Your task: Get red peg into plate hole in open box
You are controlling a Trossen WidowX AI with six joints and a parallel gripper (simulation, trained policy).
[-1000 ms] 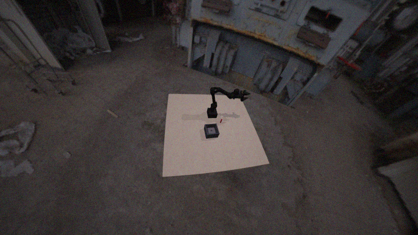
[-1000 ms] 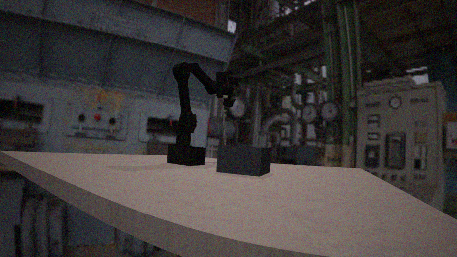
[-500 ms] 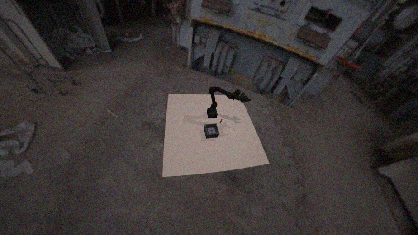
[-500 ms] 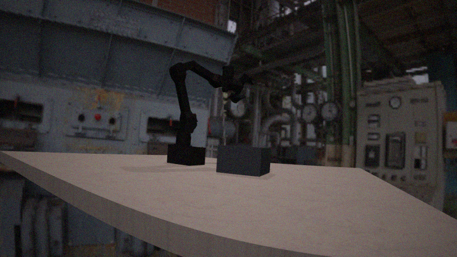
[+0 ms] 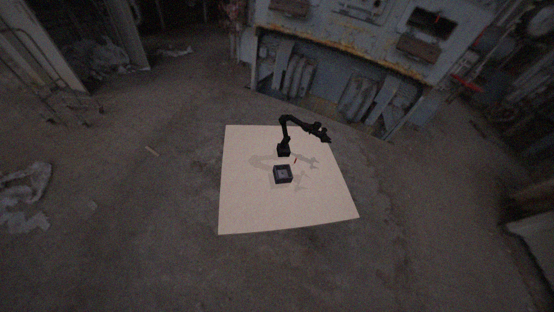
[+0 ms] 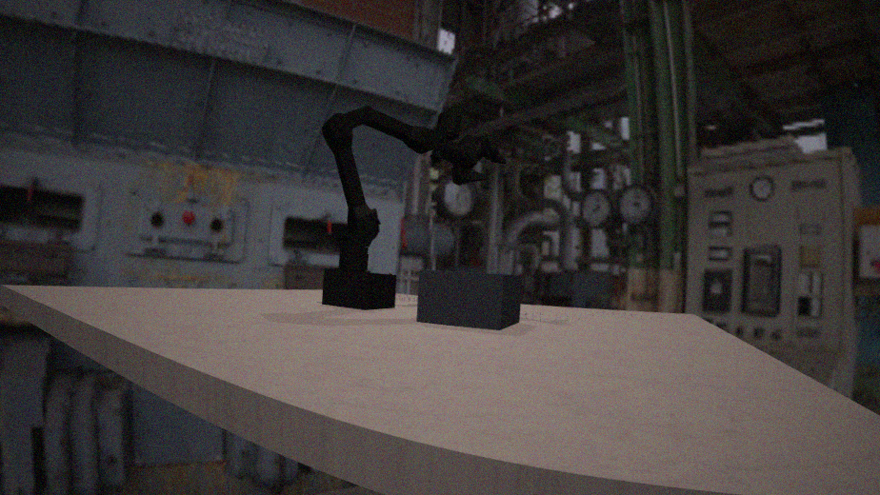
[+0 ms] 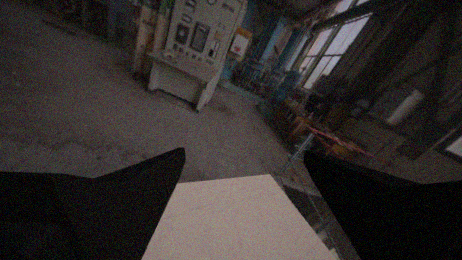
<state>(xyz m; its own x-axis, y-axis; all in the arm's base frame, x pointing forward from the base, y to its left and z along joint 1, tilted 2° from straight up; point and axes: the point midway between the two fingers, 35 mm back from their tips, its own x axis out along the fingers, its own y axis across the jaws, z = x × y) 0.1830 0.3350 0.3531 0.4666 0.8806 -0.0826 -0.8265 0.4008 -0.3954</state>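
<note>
the open dark grey square box (image 5: pixel 276 179) (image 6: pixel 468 300) sat on the pale wooden tabletop (image 5: pixel 252 209) (image 6: pixel 492 381) (image 7: pixel 225 220). the thin red peg (image 5: pixel 295 160) lay just beyond the box's right back corner in the top view. the black fingers (image 5: pixel 328 138) (image 6: pixel 486 168), spread nearly fully and holding nothing, hung above and well right of the box.

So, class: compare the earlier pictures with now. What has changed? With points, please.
The hand (image 5: pixel 328 135) (image 6: pixel 494 170) (image 7: pixel 244 154) swung rightward in the exterior view, turning toward the front, still pointing outward; from the top it shifted slightly down the picture. Nothing was picked up or let go. The red peg (image 5: pixel 295 160) and open box (image 5: pixel 283 180) (image 6: pixel 468 300) stayed put.
</note>
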